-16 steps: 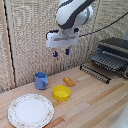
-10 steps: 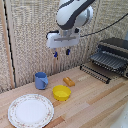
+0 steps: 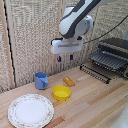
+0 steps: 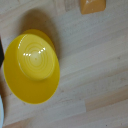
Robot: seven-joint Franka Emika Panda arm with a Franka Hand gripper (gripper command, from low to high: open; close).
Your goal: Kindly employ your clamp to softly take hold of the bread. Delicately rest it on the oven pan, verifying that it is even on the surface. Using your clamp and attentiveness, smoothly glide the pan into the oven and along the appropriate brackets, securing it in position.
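Bread (image 3: 68, 81) lies untouched on the desk (image 3: 95, 100) in the exterior view, just behind the yellow bowl (image 3: 61, 92). Your clamp (image 3: 64, 58) hangs well above it, fingers apart and empty. The oven pan (image 3: 109, 61) juts from the oven (image 3: 115, 50), bare. In the wrist view you see the bowl and one end of the bread; a dark fingertip shows at the left edge. Everything is left: grasping, placing, sliding.

The bread (image 3: 68, 81), a small oblong orange-brown roll, lies flat near the centre of the frame. The oven pan (image 3: 107, 59), dark and ribbed, sits level at the right, sticking out of the boxy black oven (image 3: 115, 48) at the right edge.
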